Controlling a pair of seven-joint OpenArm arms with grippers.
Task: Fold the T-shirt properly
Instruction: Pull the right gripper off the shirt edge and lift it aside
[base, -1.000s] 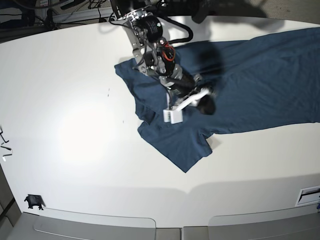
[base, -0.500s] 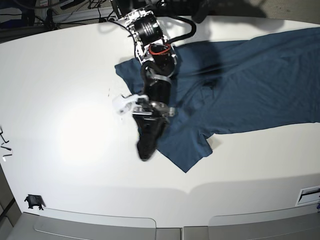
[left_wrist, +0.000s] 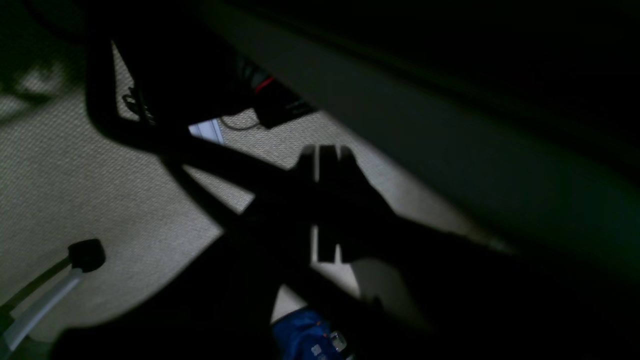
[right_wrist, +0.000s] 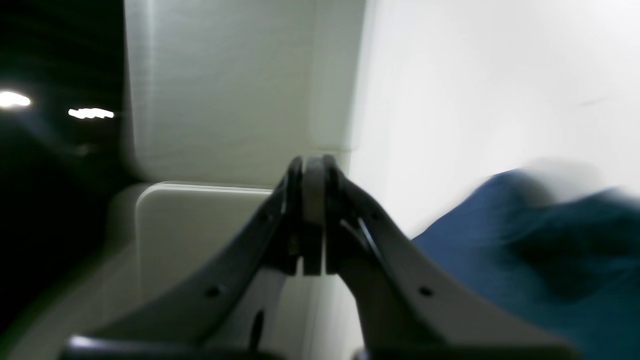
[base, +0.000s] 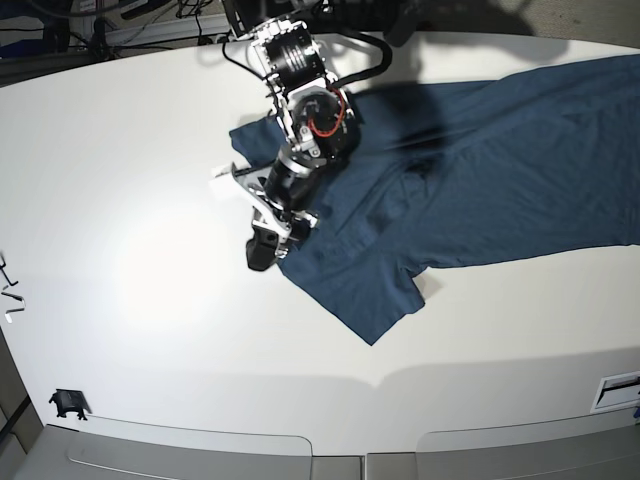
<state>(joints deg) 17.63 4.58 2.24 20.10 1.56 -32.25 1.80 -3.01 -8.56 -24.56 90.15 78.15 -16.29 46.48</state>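
Observation:
The dark navy T-shirt lies rumpled on the white table, running from the middle off the right edge, with one sleeve pointing toward the front. My right gripper hangs just off the shirt's left edge, over bare table. In the right wrist view its jaws are shut with nothing between them, and blurred blue T-shirt cloth lies to their right. The left gripper is only a dark silhouette above carpeted floor, away from the shirt, its jaws pressed together and empty.
A small black clip sits near the table's front left corner. A white label is at the front right edge. Cables and dark equipment crowd the back edge. Grey panels border the table's front.
My right arm has swung from above the middle of the shirt leftward and forward, then drawn back a little, so the shut gripper now sits off the shirt's left edge. The shirt barely shifted.

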